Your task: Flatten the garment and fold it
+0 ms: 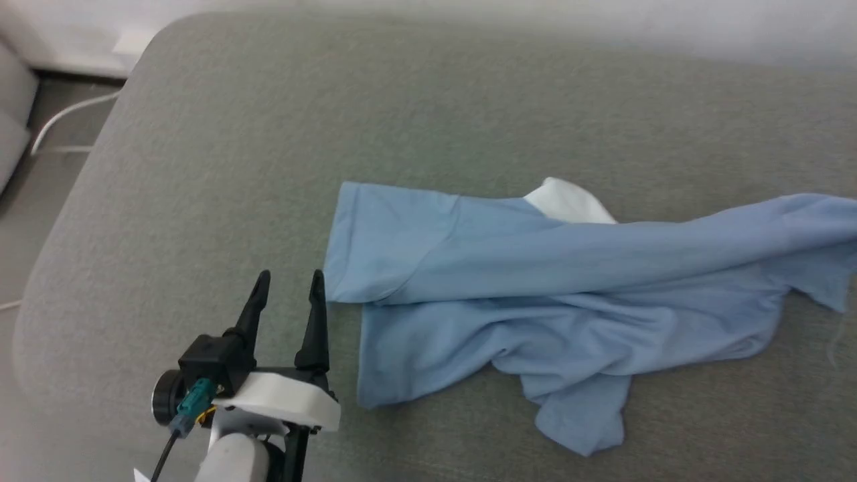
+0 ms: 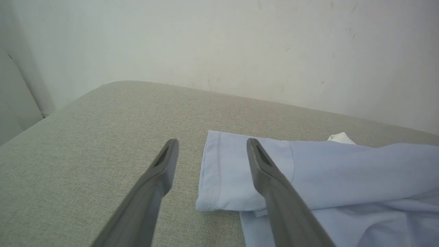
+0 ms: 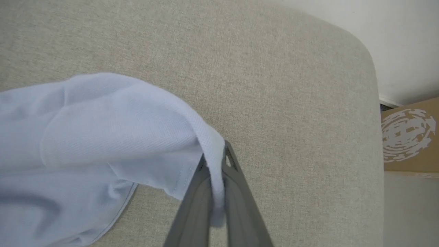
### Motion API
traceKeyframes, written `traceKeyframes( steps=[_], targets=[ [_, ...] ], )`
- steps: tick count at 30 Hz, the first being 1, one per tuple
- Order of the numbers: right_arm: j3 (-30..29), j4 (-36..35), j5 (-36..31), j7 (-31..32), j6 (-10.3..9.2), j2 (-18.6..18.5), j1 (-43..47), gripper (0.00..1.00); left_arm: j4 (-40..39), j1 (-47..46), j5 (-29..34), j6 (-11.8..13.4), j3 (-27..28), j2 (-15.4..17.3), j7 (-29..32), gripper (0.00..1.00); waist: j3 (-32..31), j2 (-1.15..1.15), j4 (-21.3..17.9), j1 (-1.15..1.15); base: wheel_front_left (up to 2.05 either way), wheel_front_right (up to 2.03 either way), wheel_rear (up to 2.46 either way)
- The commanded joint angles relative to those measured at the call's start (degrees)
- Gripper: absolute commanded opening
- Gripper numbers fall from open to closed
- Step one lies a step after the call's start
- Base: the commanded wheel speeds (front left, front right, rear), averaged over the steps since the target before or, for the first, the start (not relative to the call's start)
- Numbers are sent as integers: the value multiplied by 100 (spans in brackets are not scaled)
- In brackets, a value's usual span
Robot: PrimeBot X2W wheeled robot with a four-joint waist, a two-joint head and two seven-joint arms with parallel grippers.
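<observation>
The garment (image 1: 535, 288), a light-blue shirt with a white collar part (image 1: 569, 201), lies crumpled across the grey cushion (image 1: 234, 167), running from the middle out past the right edge of the head view. My left gripper (image 1: 289, 284) stands open just left of the shirt's sleeve, its right finger by the sleeve's hem. Seen from the left wrist, the left gripper (image 2: 212, 145) straddles the hem of the garment (image 2: 343, 171). In the right wrist view, my right gripper (image 3: 215, 161) is shut on a fold of the garment (image 3: 103, 123), which is lifted off the cushion there.
The cushion's rounded left edge (image 1: 73, 221) drops to a floor with a white cable (image 1: 60, 120). A pale wall (image 2: 240, 44) runs behind the cushion. Past the cushion's edge in the right wrist view stands a brown cardboard box (image 3: 411, 137).
</observation>
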Motion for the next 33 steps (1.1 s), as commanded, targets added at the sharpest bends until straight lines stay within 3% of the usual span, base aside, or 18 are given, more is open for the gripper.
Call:
traceKeyframes(
  steps=[1, 3, 4, 5, 12, 19, 27, 33],
  targets=[
    [-29, 178, -72, -68, -12, -37, -133, 0, 4, -103, 30, -50, -9, -37, -27, 100, 489, 0, 513, -1, 0, 0, 0],
    [-118, 666, -258, -218, -12, -75, -316, 3, 9, -159, 18, -63, -18, -65, -27, 100, 546, 0, 616, -1, 0, 0, 0],
    [-169, 888, -388, -334, -12, -94, -395, 36, 14, -181, 13, -68, -16, -76, -27, 100, 562, 0, 652, -1, 0, 0, 0],
    [-266, 1093, -543, -499, -12, -98, -480, 100, 19, -200, 11, -68, -11, -85, -27, 100, 570, 0, 676, -1, 0, 0, 0],
    [-438, 1993, -1349, -1738, -12, 161, -868, 100, 72, -227, 56, -100, 125, -107, -27, 100, 365, 0, 550, -1, 0, 0, 0],
    [-96, 2002, -1367, -2834, -12, 456, -1005, 100, 104, -307, 167, -278, 284, 71, -27, 100, 4, 0, -13, -1, 0, 0, 0],
    [71, 917, -999, -3616, -12, 917, -233, 100, 96, -762, 213, -517, 222, 629, 394, 100, -210, 0, -718, -1, 0, 0, 0],
    [156, -599, -742, -4000, -12, 1375, 693, 100, 272, -1347, -62, -717, -163, 1413, 1810, 100, -22, 0, -1190, -1, 0, 0, 0]
  ],
)
